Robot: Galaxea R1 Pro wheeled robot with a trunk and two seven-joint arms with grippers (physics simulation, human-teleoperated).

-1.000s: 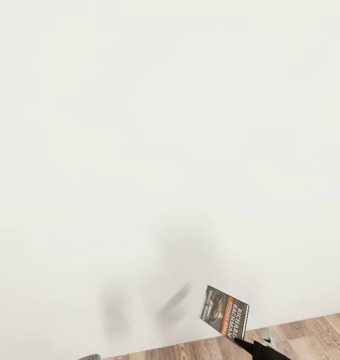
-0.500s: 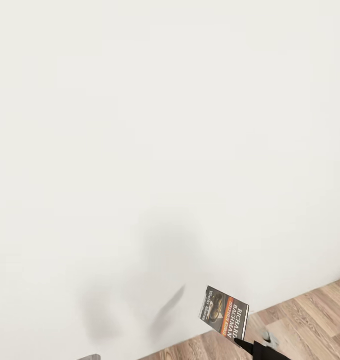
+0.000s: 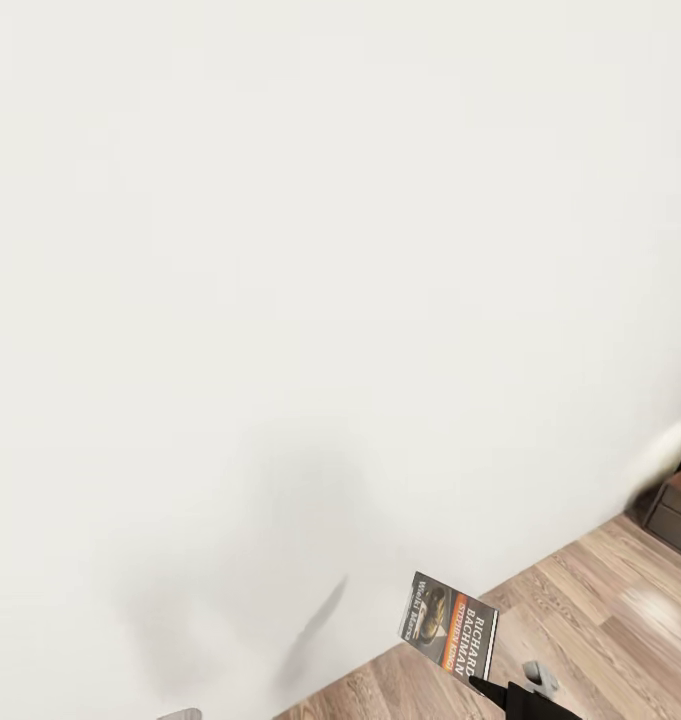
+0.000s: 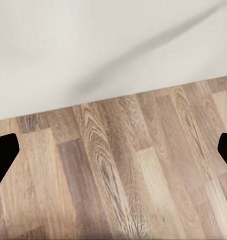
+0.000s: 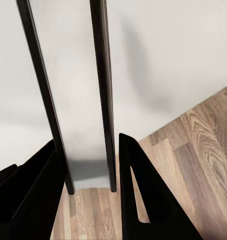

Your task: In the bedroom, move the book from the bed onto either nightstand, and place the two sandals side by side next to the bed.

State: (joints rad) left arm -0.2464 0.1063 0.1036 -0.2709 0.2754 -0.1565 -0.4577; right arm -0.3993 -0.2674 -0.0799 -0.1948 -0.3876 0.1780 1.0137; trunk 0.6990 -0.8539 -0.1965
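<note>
Gripping the book (image 5: 86,100) by its lower edge, the right jaws (image 5: 88,170) were clenched on either side of it, the pages seen end-on between two dark covers. The book was held nearly sideways in the head view, its long axis running mostly toward the robot's left and a little up, the cover facing the camera with the lettering turned sideways. It hung in the air in front of the white wall (image 3: 280,250), well above the wood floor (image 3: 600,600), resting on nothing. The left jaws (image 4: 113,150) were spread wide and empty, with bare planks between the two dark tips. Over the past second the whole view swung: the band of floor grew at the right, and a dark brown cabinet (image 3: 680,510) slid into the right edge, while book and arm kept their place in the picture. That suggested the robot was turning toward the furniture, possibly a nightstand, with the drop-off still to come.
</note>
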